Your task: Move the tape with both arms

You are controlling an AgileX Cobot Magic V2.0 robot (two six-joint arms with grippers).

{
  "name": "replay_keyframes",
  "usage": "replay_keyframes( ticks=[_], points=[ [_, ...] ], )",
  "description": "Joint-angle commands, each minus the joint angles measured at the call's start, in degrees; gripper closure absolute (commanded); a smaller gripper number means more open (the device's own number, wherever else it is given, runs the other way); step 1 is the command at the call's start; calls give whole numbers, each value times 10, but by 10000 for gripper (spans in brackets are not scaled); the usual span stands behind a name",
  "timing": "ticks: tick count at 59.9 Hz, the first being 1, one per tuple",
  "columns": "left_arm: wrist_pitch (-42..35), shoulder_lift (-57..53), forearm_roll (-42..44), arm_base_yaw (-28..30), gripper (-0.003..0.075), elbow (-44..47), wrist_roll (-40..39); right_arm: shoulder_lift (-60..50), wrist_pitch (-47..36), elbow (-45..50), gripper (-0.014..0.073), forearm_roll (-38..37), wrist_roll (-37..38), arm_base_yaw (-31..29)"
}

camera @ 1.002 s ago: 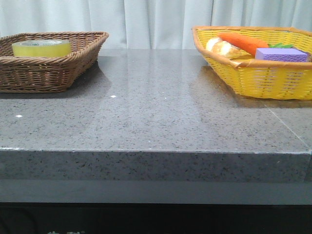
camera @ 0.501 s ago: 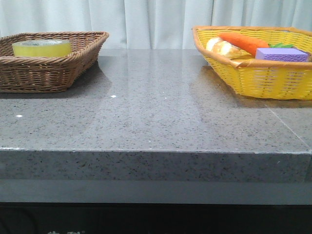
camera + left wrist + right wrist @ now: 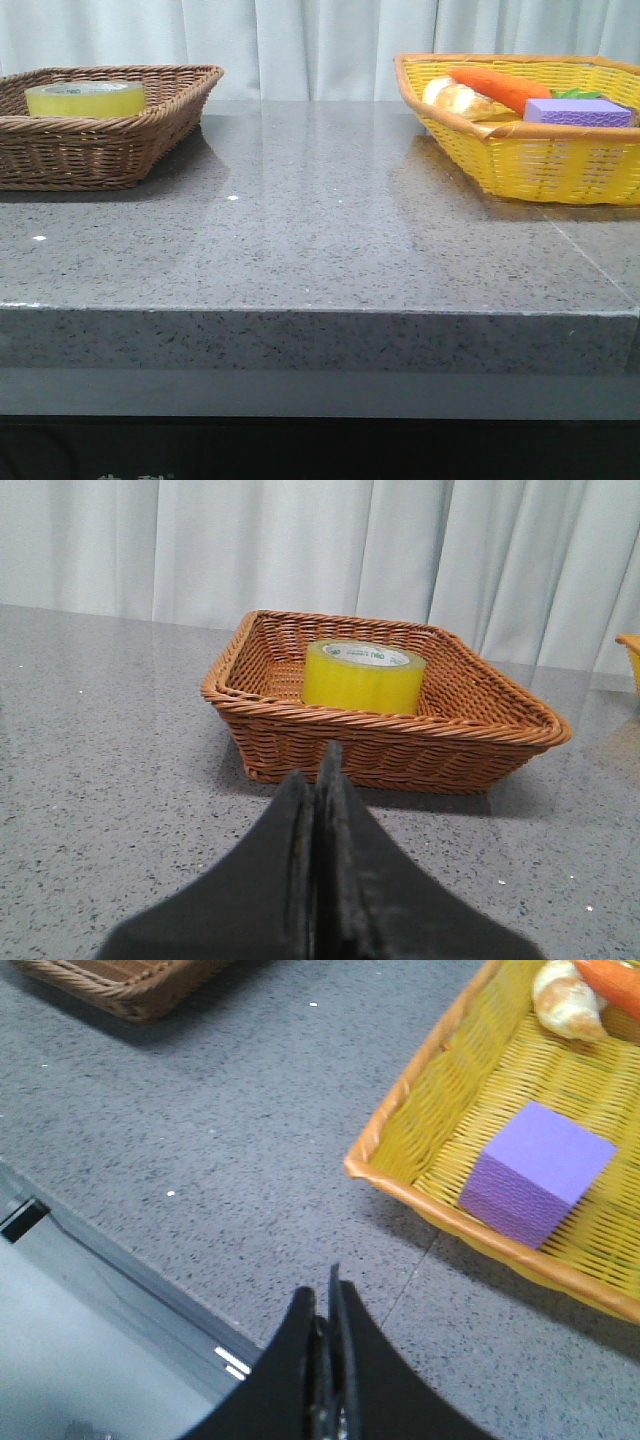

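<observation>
— Two baskets sit on the desk (image 3: 320, 250): where is the tape?

— The tape (image 3: 85, 98) lies flat in the brown basket (image 3: 100, 150) at the far left of the desk. In the left wrist view the tape (image 3: 363, 675) sits toward the back of that basket (image 3: 400, 750), its white core with green lettering facing up.

— And the left end effector?

— The left end effector (image 3: 318, 780) has its fingers pressed together with nothing between them. It points at the brown basket from short of its near wall, above bare desk.

— The right one?

— The right end effector (image 3: 325, 1310) looks the same, fingers together and empty, though the tips are dark and blurred, so a hairline gap may be there. It hangs over the desk's front edge, near the corner of the yellow basket (image 3: 400, 1185).

— What is in the yellow basket?

— A purple block (image 3: 535, 1185), a bread roll (image 3: 565, 1000) and a carrot (image 3: 495, 88).
</observation>
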Motion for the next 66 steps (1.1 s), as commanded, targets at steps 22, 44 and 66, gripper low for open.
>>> replay_keyframes(
  ticks=[22, 44, 66],
  points=[
    [-47, -11, -1, -3, 741, 4, -5, -224, -289, 243, 662, 34, -1, -197],
    [-47, -11, -1, -3, 741, 4, -5, -358, -410, 425, 662, 51, -1, -269],
    [-47, -10, -1, -3, 741, 4, -5, -404, -484, 500, 662, 51, -1, -274]
  ],
)
